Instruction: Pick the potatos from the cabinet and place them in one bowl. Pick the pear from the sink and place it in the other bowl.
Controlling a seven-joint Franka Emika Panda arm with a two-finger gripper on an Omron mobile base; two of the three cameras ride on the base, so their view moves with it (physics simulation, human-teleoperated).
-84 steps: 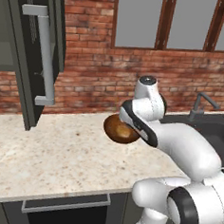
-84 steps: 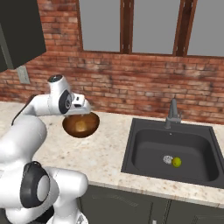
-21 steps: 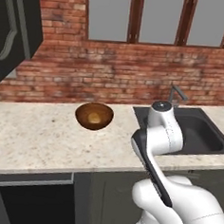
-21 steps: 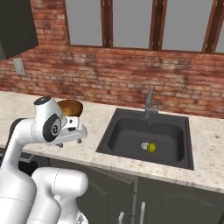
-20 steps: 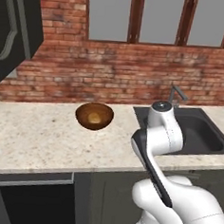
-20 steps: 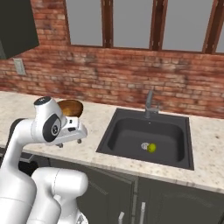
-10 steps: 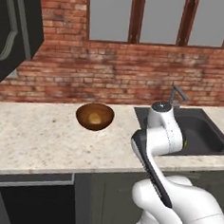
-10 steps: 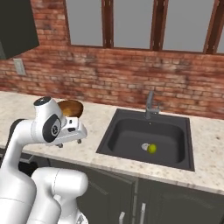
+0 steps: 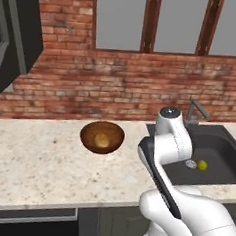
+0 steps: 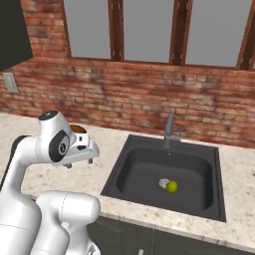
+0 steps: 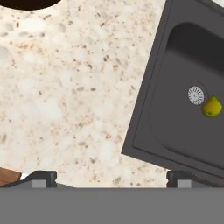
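The dark-brown bowl [image 9: 102, 137] stands on the counter left of the sink [image 9: 215, 152] with a golden-tan potato [image 9: 102, 140] inside it. The yellowish-green pear [image 10: 172, 186] lies in the black basin beside the silver drain [image 10: 163, 183]; the hand view also catches the pear [image 11: 211, 107] at its right. My gripper [image 11: 111, 178] is open and holds nothing, hovering over the speckled counter between bowl and sink. The dark cabinet [image 9: 16, 32] hangs at the upper left. The other bowl is out of view.
A grey faucet [image 10: 169, 130] rises behind the sink [image 10: 169, 172]. A brick wall with windows backs the counter [image 9: 31, 168]. The bowl's rim [image 11: 26, 3] cuts the hand view's top left corner. My folded arm [image 9: 168, 144] stands between bowl and sink.
The base has driven right, so both base views shifted: the cabinet slid off to the left and the sink came into fuller view. The arm drew back from over the bowl.
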